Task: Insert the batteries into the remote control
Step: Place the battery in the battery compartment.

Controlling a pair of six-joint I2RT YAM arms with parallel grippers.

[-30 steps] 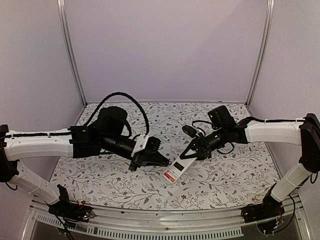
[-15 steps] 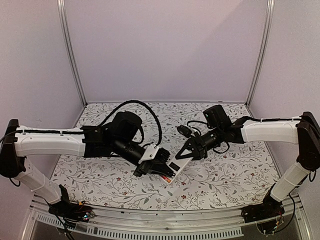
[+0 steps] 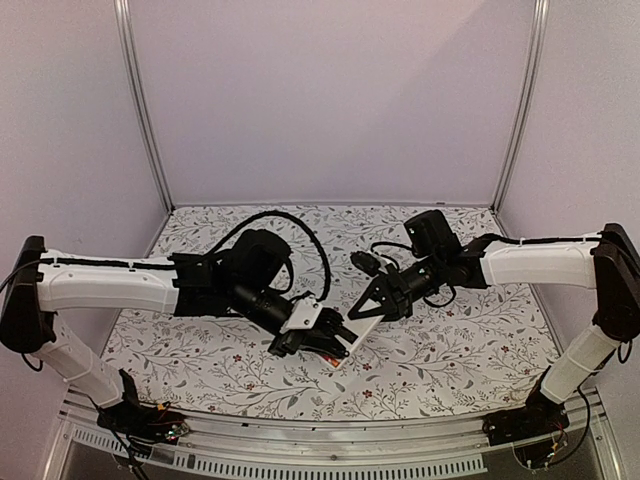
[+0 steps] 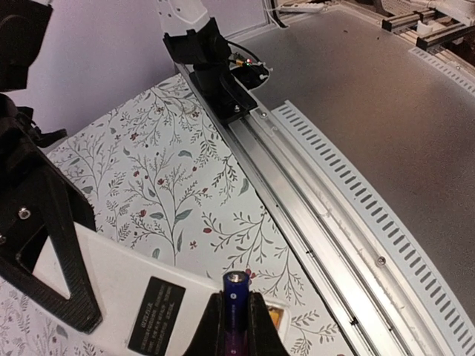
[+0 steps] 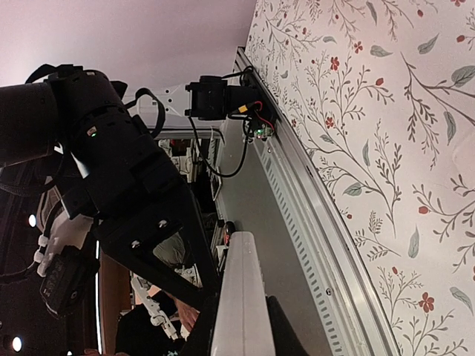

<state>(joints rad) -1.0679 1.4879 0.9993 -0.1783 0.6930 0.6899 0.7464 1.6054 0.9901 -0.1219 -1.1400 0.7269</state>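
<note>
while battery [image 4: 236,291] tip overhangs remote [image 4: 122,278] end, mat [image 4: 174,185] open beyond

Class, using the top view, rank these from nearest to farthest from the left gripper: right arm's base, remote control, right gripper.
1. Remote control, just beside the left gripper.
2. Right gripper, holding its far end.
3. Right arm's base, near-right corner.

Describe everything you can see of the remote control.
The remote control is a flat white plastic slab with a black label on the side facing the left wrist camera. The right fingers clamp one end, holding it tilted off the table. The battery in the left fingers points at its free end; contact is unclear.
</note>
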